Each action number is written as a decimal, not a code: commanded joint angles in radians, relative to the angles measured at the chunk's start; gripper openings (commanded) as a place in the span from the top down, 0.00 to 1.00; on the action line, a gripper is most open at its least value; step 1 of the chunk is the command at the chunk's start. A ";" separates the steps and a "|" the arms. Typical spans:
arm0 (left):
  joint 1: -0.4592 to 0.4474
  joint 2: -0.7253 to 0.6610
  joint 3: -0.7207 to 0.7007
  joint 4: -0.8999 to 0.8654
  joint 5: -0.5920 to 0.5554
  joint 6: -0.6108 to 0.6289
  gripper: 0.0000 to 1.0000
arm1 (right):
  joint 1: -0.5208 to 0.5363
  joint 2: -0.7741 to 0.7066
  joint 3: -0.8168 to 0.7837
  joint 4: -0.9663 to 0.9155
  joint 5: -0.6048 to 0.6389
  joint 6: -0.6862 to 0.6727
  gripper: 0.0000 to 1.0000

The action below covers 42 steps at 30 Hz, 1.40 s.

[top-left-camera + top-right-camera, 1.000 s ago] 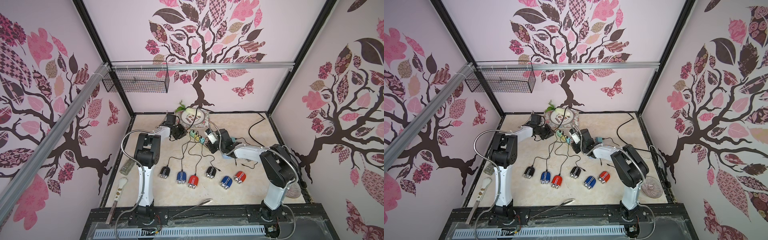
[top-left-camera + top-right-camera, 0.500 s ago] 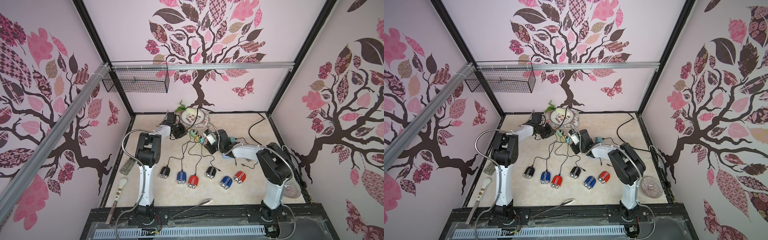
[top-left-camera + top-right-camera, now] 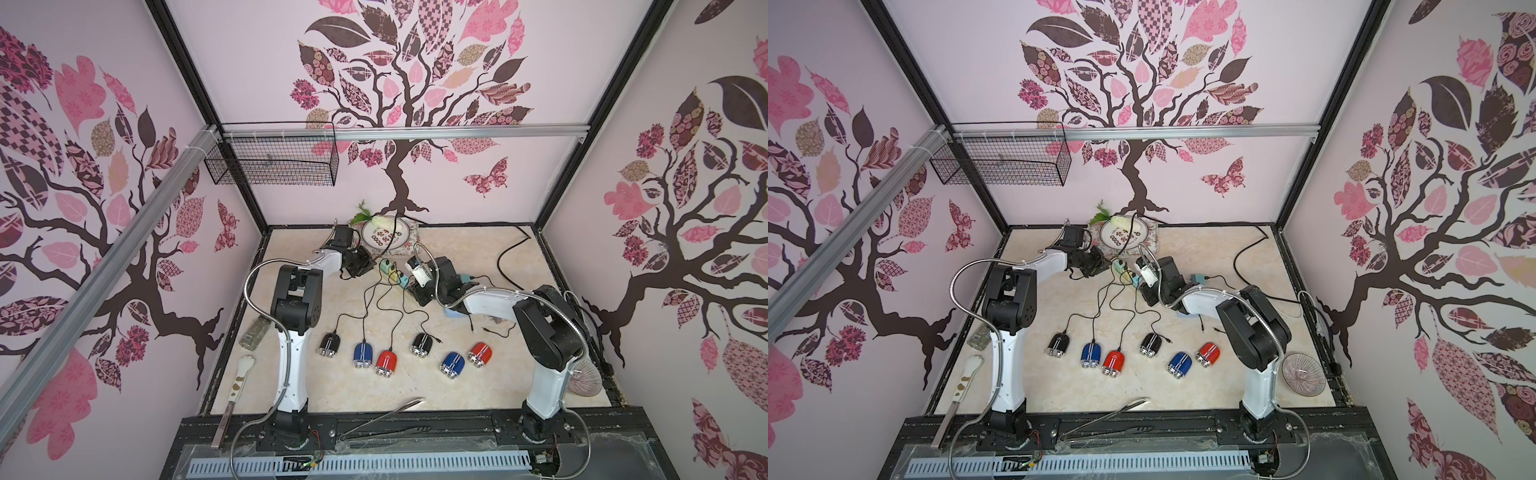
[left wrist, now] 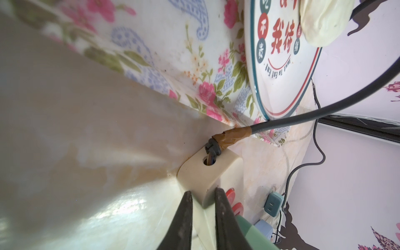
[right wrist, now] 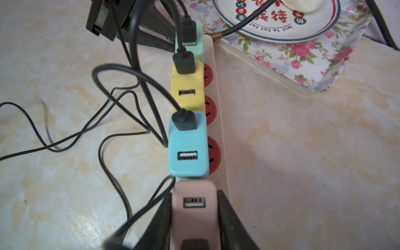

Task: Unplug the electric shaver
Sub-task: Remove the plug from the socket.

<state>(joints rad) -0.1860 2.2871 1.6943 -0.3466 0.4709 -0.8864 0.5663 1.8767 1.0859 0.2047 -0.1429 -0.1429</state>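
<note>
On the tabletop, front row: six electric shavers, two black, two blue, two red, white-striped with silver heads; some trail thin black cords toward the power strip.
At the strip's cable end: left gripper clenched on the cream casing.
At its other end: right gripper grasping the pink USB charger, one port empty.

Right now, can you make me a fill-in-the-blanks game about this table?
The table holds ____ shavers in a row.
The right gripper straddles the pink charger, beside the ____ one.
The left gripper pinches the power strip, whose cord crosses the round ____.
Missing words: six, blue, plate.
</note>
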 commanded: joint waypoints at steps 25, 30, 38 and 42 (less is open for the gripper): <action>-0.072 0.048 -0.013 -0.070 -0.204 0.082 0.82 | 0.025 -0.096 0.016 0.026 0.059 -0.048 0.71; -0.079 0.050 -0.016 -0.076 -0.212 0.090 0.82 | 0.027 -0.114 -0.001 0.040 0.065 -0.040 0.71; -0.079 0.048 -0.018 -0.071 -0.209 0.088 0.82 | 0.026 -0.153 -0.035 0.050 0.066 -0.018 0.72; -0.076 0.031 -0.022 -0.069 -0.205 0.092 0.81 | 0.027 -0.203 -0.060 0.038 0.076 0.008 0.72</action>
<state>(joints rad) -0.2348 2.2707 1.7214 -0.4065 0.3035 -0.8124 0.5880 1.7462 1.0279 0.2245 -0.0792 -0.1535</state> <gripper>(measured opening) 0.191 0.307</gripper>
